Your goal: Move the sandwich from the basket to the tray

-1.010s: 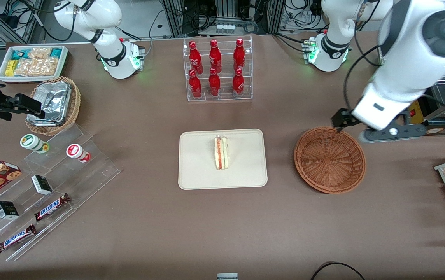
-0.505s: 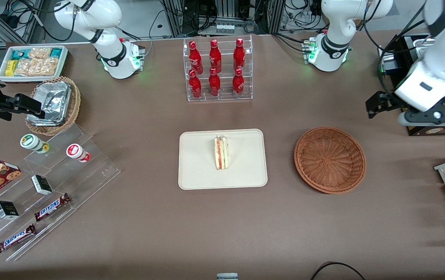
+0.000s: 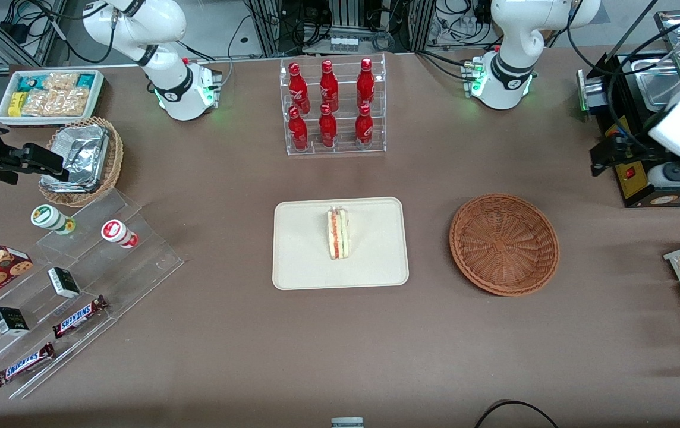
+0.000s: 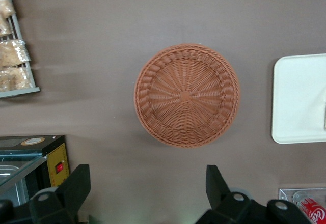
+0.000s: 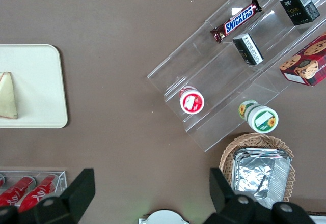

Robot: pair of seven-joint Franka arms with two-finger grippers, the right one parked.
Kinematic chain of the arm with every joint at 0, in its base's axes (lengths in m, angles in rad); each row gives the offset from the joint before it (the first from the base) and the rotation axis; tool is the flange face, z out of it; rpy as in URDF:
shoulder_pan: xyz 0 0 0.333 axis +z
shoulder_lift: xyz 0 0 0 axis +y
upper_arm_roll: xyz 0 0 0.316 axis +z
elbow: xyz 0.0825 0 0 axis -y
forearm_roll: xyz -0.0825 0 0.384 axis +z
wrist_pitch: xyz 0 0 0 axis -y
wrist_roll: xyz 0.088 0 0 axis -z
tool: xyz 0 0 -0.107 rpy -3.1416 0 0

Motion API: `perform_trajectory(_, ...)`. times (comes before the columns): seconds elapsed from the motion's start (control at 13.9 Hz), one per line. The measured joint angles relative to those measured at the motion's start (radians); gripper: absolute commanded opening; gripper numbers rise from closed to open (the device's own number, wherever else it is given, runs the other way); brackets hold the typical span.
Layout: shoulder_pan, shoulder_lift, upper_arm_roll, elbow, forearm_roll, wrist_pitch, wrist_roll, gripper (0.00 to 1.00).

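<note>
Fingers (image 4: 76, 186) spread wide, nothing held. Sandwich (image 3: 338, 233) lies on the tray (image 3: 301, 261), near its middle. Basket (image 3: 504, 244) beside the tray, toward the working arm's end, holds nothing. Gripper (image 3: 604, 156) is up near the black appliance (image 3: 631, 178), well apart from the basket.

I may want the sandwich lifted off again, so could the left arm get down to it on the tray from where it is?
Probably yes. The sandwich lies alone on the tray, with nothing above it. The gripper hangs open, empty, high near the black appliance, toward the working arm's end, so it would need a long sideways move first.
</note>
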Motion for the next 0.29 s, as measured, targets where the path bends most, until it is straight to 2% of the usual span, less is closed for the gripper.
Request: perform_trajectory(0.29,0.022,0.0,-0.005,0.004,-0.001,0.0,0.012,1.0)
